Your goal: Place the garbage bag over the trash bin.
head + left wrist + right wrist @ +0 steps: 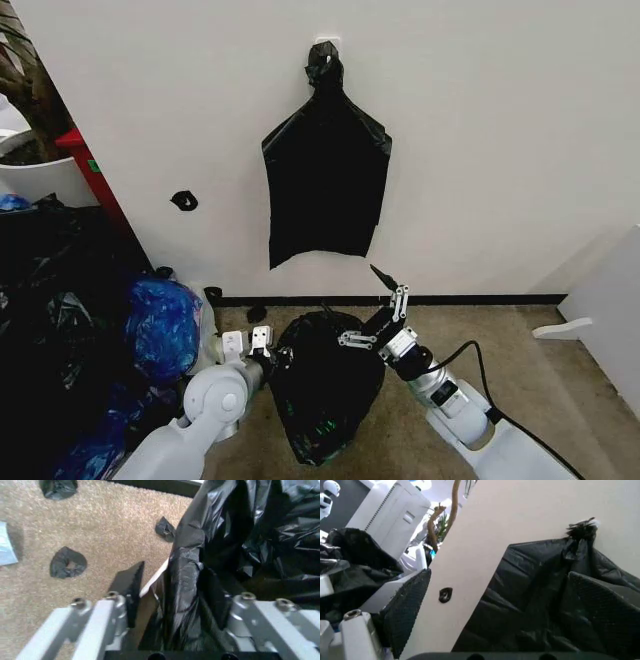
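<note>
The glossy black garbage bag [325,390] stands bunched on the carpet in front of me, covering the trash bin. Of the bin, a thin white strip of rim [154,580] shows in the left wrist view. My left gripper [258,342] is at the bag's left edge. Its fingers [132,588] are open and straddle a fold of the bag [182,585] and the white strip. My right gripper [375,315] is raised over the bag's upper right edge, wide open and holding nothing; it is seen as [505,603] in the right wrist view.
A flat black bag [325,180] hangs on the wall behind. A shiny blue bag [160,325] and a pile of black bags [50,330] crowd the left. Small black scraps [67,561] lie on the carpet. White furniture [610,310] stands at the right.
</note>
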{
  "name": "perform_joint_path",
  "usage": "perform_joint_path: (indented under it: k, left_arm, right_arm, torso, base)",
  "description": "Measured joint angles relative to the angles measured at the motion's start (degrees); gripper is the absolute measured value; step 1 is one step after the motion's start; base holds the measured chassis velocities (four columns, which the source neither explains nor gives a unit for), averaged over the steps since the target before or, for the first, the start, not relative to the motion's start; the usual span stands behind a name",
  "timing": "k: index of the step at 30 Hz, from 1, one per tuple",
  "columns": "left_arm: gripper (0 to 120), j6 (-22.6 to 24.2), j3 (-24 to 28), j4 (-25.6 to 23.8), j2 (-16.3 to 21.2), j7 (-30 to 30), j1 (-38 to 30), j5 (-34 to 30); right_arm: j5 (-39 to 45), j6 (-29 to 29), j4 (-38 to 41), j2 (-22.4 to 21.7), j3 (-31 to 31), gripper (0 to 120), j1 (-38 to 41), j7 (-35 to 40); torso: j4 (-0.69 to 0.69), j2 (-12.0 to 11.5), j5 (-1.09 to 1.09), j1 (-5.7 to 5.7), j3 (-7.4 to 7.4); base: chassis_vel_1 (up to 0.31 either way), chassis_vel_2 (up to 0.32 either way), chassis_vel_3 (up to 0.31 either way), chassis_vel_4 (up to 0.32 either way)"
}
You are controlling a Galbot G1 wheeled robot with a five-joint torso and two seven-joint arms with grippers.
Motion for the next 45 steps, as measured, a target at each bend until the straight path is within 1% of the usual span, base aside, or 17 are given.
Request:
perform_joint_path:
  k: [2,4,5,7,8,10,12,14,15,16,17,21,22,26,32,36,45]
  left_arm:
    - [57,0.03,-0.95,-1.82,1.08,-0.04,0.96,-0.05]
    - [59,0.03,-1.1,-2.14,1.3,-0.05,1.13,-0.01]
    - [67,-0.2,-2.03,-4.49,2.91,-0.04,2.31,1.04]
    - [74,-1.36,-2.63,-6.75,4.18,0.37,3.26,2.75]
    - [78,-4.48,-2.91,-8.7,4.93,2.0,4.23,5.95]
    - [81,-6.02,-2.97,-9.22,5.09,2.77,4.55,7.29]
    - [91,-20.19,-3.21,-9.97,4.96,7.76,6.28,19.13]
    - [98,-33.35,-3.71,-7.63,2.71,11.78,7.62,32.62]
    - [98,-35.62,-3.84,-7.12,2.04,12.37,7.93,34.96]
    - [100,-43.11,-4.73,-5.77,-0.85,14.09,9.26,41.5]
    - [100,-44.8,-5.36,-5.59,-2.16,14.41,9.91,42.59]
    - [100,-46.53,-7.34,-5.45,-5.71,14.83,11.36,42.89]
    - [100,-47.51,-9.09,-4.87,-8.38,15.77,11.86,43.42]
    - [100,-47.29,-10.92,-4.66,-11.05,16.78,12.16,43.52]
    - [100,-46.65,-12.16,-3.3,-11.7,20.48,12.01,42.72]
    - [100,-46.71,-12.17,-2.95,-11.96,24.29,11.74,40.5]
    - [100,-45.9,-11.83,-3.21,-12.86,25.78,11.8,39.15]
  right_arm:
    - [-0.14,0.18,-0.4,0.04,0.0,100,-0.05,-0.03]
    - [-0.15,0.2,-0.47,0.05,-0.01,100,-0.05,-0.03]
    - [-0.17,0.31,-0.92,0.1,0.07,100,-0.06,-0.04]
    - [-0.1,0.2,-1.32,0.22,0.27,100,-0.06,0.18]
    - [0.05,-0.57,-1.46,0.41,0.52,100,-0.06,1.08]
    - [0.11,-0.98,-1.47,0.48,0.61,100,-0.05,1.58]
    - [1.01,-5.53,-0.7,0.93,1.14,100,-0.03,7.0]
    - [4.28,-13.1,2.02,1.29,1.29,100,-0.4,14.62]
    - [5.2,-15.25,2.75,1.33,1.28,100,-0.54,16.38]
    - [10.43,-24.09,5.93,1.56,1.29,100,-1.25,22.45]
    - [13.85,-26.92,7.04,1.72,1.3,100,-1.61,24.56]
    - [17.32,-30.42,7.7,2.38,3.19,100,-3.11,25.87]
    - [16.32,-32.13,7.7,2.87,5.66,100,-5.43,25.85]
    - [13.34,-35.75,9.55,3.52,10.06,100,-10.59,26.36]
    - [10.29,-38.1,12.8,3.79,21.55,100,-18.86,25.79]
    - [11.43,-35.69,14.27,4.55,28.69,100,-24.01,22.3]
    - [11.54,-33.69,14.24,5.35,29.65,100,-24.99,20.04]
  torso:
    - [0.0,0.0,0.0,0.0,0.0]
    - [0.0,0.0,0.0,0.0,0.0]
    - [0.0,0.0,-0.01,0.0,0.0]
    - [0.01,0.0,0.0,0.0,0.0]
    - [0.01,0.0,0.01,0.0,0.0]
    - [0.01,0.0,0.0,0.0,0.0]
    - [-0.01,0.0,0.01,0.0,0.0]
    - [0.01,0.0,0.01,0.0,0.0]
    - [0.0,0.0,0.0,0.0,0.01]
    - [0.0,0.0,-0.03,0.0,0.0]
    - [-0.01,0.0,-0.02,0.0,0.0]
    - [0.02,0.0,0.02,0.0,0.0]
    - [0.01,0.0,0.0,0.0,0.0]
    - [-0.01,0.0,0.02,0.0,0.0]
    - [-0.01,0.0,0.01,0.0,0.0]
    - [-0.02,0.0,0.0,0.0,0.0]
    - [0.01,0.0,0.01,0.0,0.0]
  base:
    - [0.0,0.0,0.0,0.0]
    - [0.0,0.0,0.0,0.0]
    - [0.0,0.0,0.0,0.0]
    - [0.0,0.0,0.0,0.0]
    - [0.0,0.0,0.0,0.0]
    - [0.0,0.0,0.0,0.0]
    - [0.0,0.0,0.0,0.0]
    - [0.0,0.0,0.0,0.0]
    - [0.0,0.0,0.0,0.0]
    - [0.0,0.0,0.0,0.0]
    - [0.0,0.0,0.0,0.0]
    - [0.0,0.0,0.0,0.0]
    - [0.0,0.0,0.0,0.0]
    - [0.0,0.0,0.0,0.0]
    - [0.0,0.0,0.0,0.0]
    - [0.0,0.0,0.0,0.0]
    - [0.0,0.0,0.0,0.0]
